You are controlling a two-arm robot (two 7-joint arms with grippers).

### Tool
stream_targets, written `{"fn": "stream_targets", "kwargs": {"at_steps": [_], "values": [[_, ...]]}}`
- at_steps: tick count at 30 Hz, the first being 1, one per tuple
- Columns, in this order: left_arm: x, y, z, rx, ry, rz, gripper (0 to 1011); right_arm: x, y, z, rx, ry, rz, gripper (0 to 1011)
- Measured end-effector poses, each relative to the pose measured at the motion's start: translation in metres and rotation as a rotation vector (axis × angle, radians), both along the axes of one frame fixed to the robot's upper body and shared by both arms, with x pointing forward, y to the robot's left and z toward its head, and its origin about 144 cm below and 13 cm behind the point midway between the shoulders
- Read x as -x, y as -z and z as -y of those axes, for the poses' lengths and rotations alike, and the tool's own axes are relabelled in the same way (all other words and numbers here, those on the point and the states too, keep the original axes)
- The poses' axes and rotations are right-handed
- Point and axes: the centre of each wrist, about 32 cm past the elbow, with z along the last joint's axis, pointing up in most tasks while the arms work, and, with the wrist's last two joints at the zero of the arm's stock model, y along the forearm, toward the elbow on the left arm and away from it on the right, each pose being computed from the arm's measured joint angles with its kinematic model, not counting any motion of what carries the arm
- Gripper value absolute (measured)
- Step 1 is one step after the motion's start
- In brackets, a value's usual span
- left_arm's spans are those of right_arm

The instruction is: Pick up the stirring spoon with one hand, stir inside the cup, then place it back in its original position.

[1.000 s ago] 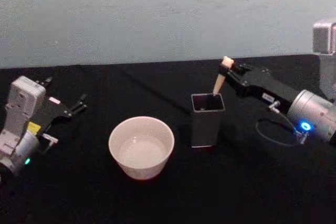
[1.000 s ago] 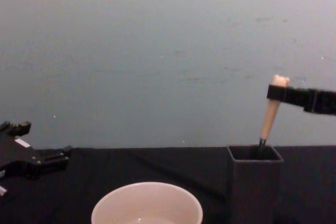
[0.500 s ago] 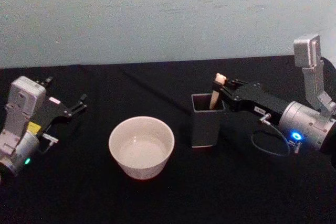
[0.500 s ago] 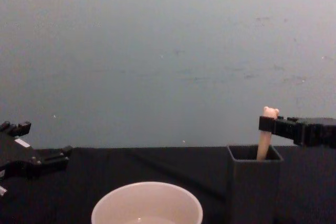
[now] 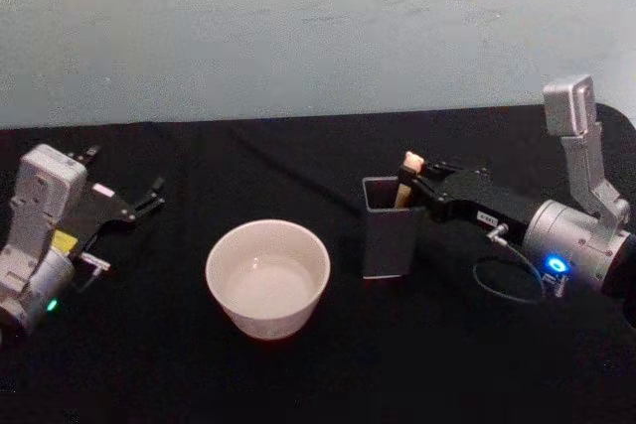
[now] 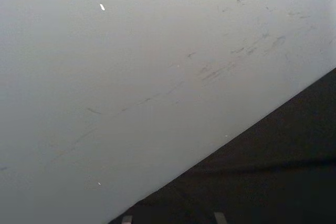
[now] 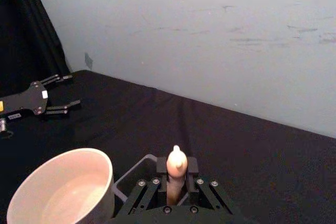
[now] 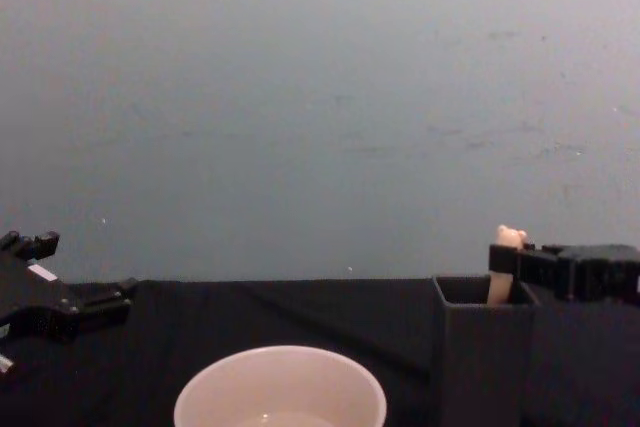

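The stirring spoon [image 5: 406,176] is gripped below its bear head by the closed right end effector [image 5: 412,187]. Its long axis is near upright inside the dark grey holder [image 5: 390,240]. The cup [image 5: 225,297] is at the holder's 8 o'clock. The left end effector [image 5: 149,196] is parked open at the worktop's 9 o'clock.

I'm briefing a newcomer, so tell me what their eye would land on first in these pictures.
The right claw is shut on the spoon, whose beige handle sticks up out of the dark holder right of centre. Next comes the wide cream cup, on the holder's left and nearer the robot. The left claw rests open at the far left.
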Motion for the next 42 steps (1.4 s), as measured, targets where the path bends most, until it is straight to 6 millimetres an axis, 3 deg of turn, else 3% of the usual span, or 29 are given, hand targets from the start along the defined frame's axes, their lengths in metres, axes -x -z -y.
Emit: {"fn": "stream_targets", "kwargs": {"at_steps": [34, 37, 42], "values": [[0.0, 0.0, 0.0, 0.0, 0.0, 0.0, 1001, 0.001, 0.0018, -0.0004, 0.015, 0.005, 0.001, 212], [0.0, 0.0, 0.0, 0.0, 0.0, 0.0, 1001, 0.001, 0.0018, -0.0003, 0.015, 0.005, 0.001, 242], [0.0, 0.0, 0.0, 0.0, 0.0, 0.0, 1001, 0.0011, 0.0018, -0.0003, 0.015, 0.005, 0.001, 413]]}}
